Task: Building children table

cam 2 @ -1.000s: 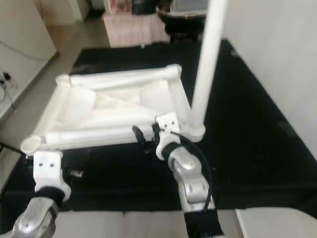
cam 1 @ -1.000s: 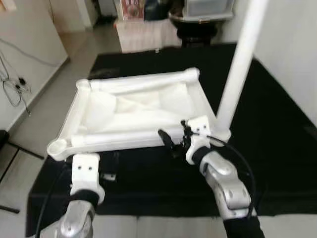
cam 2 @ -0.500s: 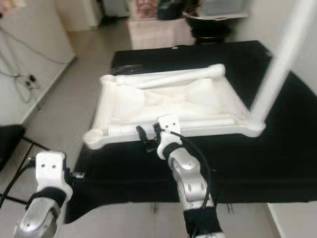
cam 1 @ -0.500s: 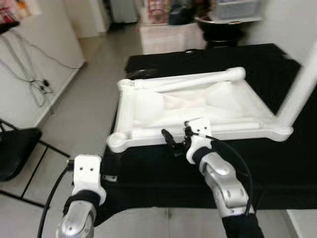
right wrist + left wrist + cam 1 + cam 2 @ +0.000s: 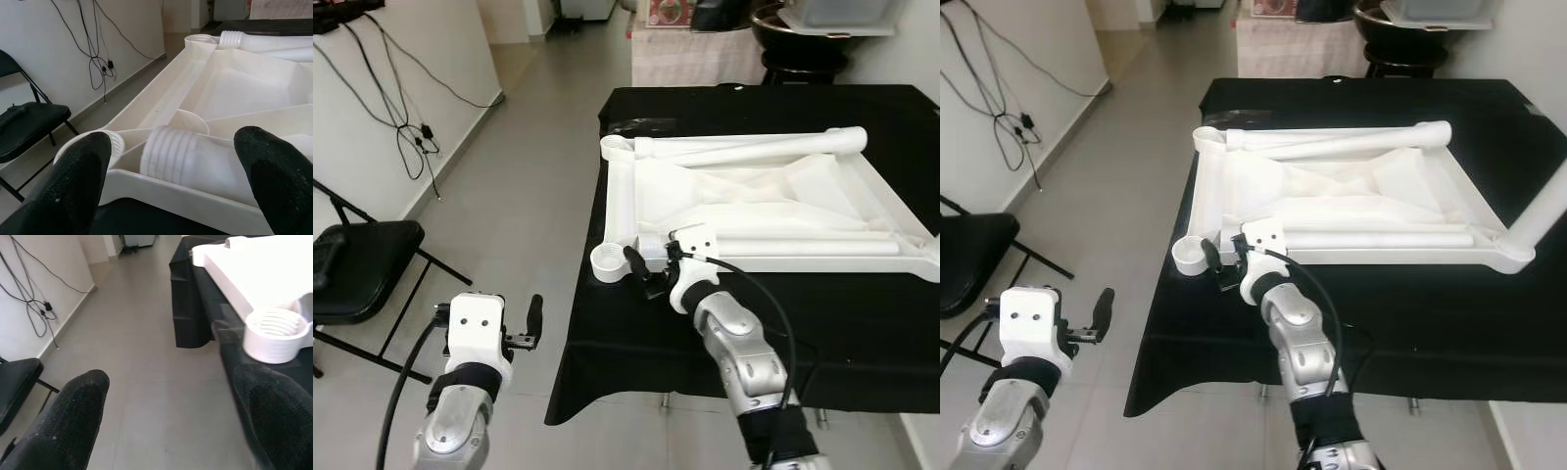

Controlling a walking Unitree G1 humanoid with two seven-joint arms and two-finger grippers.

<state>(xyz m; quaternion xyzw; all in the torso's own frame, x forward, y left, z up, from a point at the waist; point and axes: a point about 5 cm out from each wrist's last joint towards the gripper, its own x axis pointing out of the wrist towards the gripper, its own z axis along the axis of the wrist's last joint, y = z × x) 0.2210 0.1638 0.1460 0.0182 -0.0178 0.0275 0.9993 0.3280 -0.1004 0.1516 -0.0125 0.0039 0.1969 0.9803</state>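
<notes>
A white plastic children's tabletop (image 5: 759, 211) lies upside down on a low platform covered in black cloth (image 5: 862, 313). Loose white table legs (image 5: 754, 147) rest inside its tray-like underside. One leg (image 5: 1552, 211) is already fitted at the near right corner and stands upward.

My right gripper (image 5: 649, 271) reaches to the near left corner of the tabletop, its two black fingers spread apart and holding nothing. It sits just beside the round threaded corner socket (image 5: 605, 261).

My left gripper (image 5: 530, 321) hangs out over the grey tile floor, clear of the platform, fingers also apart and empty.

I judge I am between legs: the next move calls for closing on a loose leg, lifting it and screwing its threaded end into this open socket.

My right wrist view adds detail that my head views lack: the ribbed, threaded end of a loose leg (image 5: 171, 154) lies right between my fingers. My left wrist view shows the thread rings inside the socket (image 5: 276, 330). The head and wrist views all show a black folding chair (image 5: 357, 269) and wall cables to my left.
</notes>
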